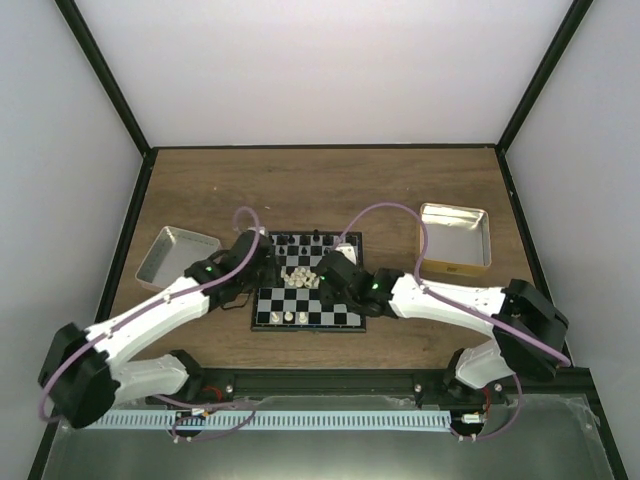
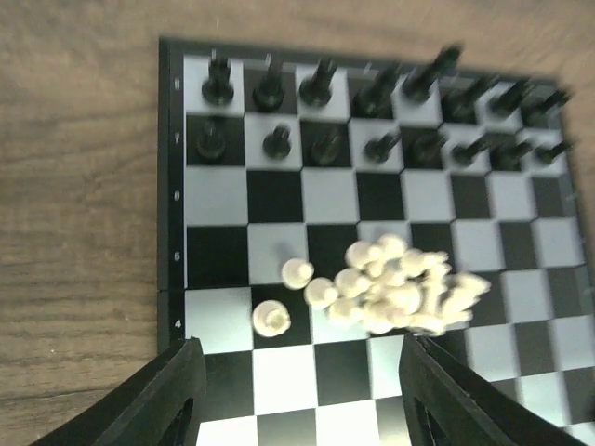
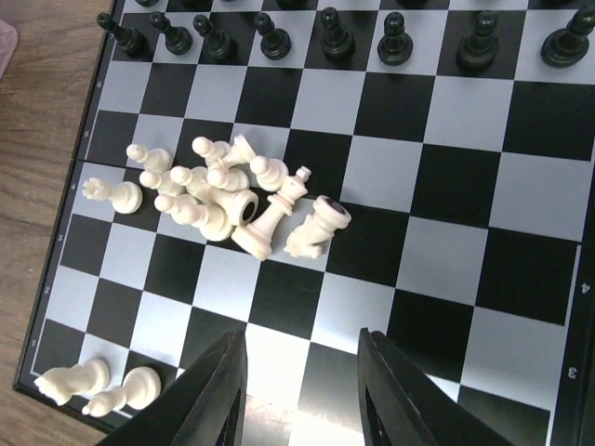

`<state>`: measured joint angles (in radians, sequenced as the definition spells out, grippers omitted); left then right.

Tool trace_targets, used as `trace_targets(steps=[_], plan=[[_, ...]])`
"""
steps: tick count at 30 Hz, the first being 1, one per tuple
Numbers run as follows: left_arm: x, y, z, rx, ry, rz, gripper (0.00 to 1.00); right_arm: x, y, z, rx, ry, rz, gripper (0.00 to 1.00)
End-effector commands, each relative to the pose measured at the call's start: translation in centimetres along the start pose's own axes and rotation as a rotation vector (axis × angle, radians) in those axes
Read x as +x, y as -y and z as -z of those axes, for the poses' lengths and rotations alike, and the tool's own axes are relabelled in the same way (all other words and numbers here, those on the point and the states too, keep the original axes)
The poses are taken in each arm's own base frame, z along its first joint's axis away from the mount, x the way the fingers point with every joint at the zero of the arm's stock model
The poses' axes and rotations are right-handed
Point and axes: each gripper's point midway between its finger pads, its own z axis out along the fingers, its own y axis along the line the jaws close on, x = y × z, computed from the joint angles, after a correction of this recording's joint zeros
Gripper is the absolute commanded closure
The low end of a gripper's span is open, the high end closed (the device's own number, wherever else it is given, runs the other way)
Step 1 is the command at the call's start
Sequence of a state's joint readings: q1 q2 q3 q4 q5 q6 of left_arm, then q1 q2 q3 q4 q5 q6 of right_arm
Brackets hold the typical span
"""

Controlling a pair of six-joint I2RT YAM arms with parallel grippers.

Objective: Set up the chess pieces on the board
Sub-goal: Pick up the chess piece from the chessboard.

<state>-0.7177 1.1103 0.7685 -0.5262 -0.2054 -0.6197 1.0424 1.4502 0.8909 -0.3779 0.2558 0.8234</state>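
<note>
Cream chess pieces (image 3: 223, 200) heaped amid bare board (image 3: 456, 177) squares; left gripper (image 2: 299, 372), right gripper (image 3: 302, 362) spread.

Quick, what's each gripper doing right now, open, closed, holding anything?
Left gripper: open, holding nothing.
Right gripper: open, holding nothing.

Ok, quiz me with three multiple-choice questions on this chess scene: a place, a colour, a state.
1. Where on the board is the white heap? A near edge; B middle; C far edge.
2. Which colour stands in two rows? A black; B white; C red.
3. The left tool is: A shut on a piece; B open, empty; C out of view.
Answers: B, it lies on the middle squares; A, black pieces line the far edge; B, its jaws stand apart, nothing between.
</note>
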Motion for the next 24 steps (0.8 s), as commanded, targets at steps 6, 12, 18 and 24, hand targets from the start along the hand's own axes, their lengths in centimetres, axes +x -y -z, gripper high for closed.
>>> trace_targets(steps=[6,12,18,24], plan=[[3.0,0.2,-4.9,-0.046,-0.189,-0.025,0.56,-0.2,0.4,1.1,-0.041,0.027,-0.079,0.65],[3.3,-0.6,-6.5,-0.098,-0.202,-0.032,0.63,-0.2,0.7,1.4,-0.041,0.037,-0.083,0.66],[3.5,-1.2,-7.5,-0.118,-0.209,-0.032,0.69,0.0,0.8,1.4,-0.042,0.036,-0.081,0.66],[3.7,-1.1,-8.3,-0.103,-0.225,-0.039,0.75,0.1,0.8,1.3,-0.046,0.033,-0.087,0.66]])
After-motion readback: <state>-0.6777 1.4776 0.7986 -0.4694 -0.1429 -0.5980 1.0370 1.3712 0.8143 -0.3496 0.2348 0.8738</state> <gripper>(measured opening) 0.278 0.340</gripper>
